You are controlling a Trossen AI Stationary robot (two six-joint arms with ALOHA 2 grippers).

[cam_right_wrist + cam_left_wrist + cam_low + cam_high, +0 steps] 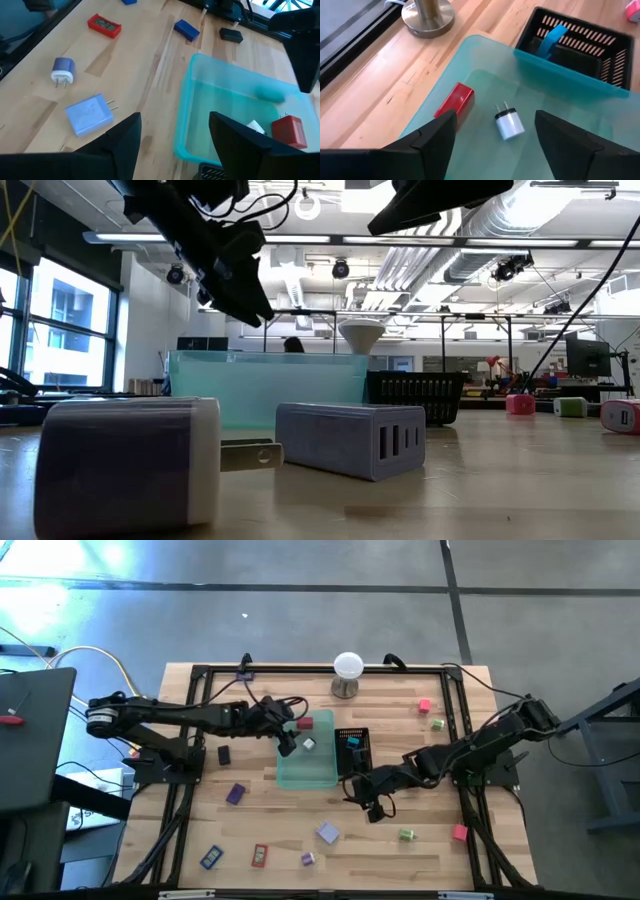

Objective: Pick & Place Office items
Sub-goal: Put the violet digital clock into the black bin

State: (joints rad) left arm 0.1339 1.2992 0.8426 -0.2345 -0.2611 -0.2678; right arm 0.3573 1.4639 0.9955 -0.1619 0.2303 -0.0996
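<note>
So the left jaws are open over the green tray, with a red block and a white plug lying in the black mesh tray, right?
Not quite. The red block and white plug lie in the green tray, as the left wrist view shows. The left gripper is open above it.

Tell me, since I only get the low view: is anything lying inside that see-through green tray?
Observer: Yes. The left wrist view shows a red block and a small white plug inside the green tray.
Operator: Is the arm above it carrying something?
Observer: No. The left gripper hangs over the tray, fingers apart, with nothing between them.
Operator: And the black basket?
Observer: A blue piece leans inside the black mesh tray.
</note>
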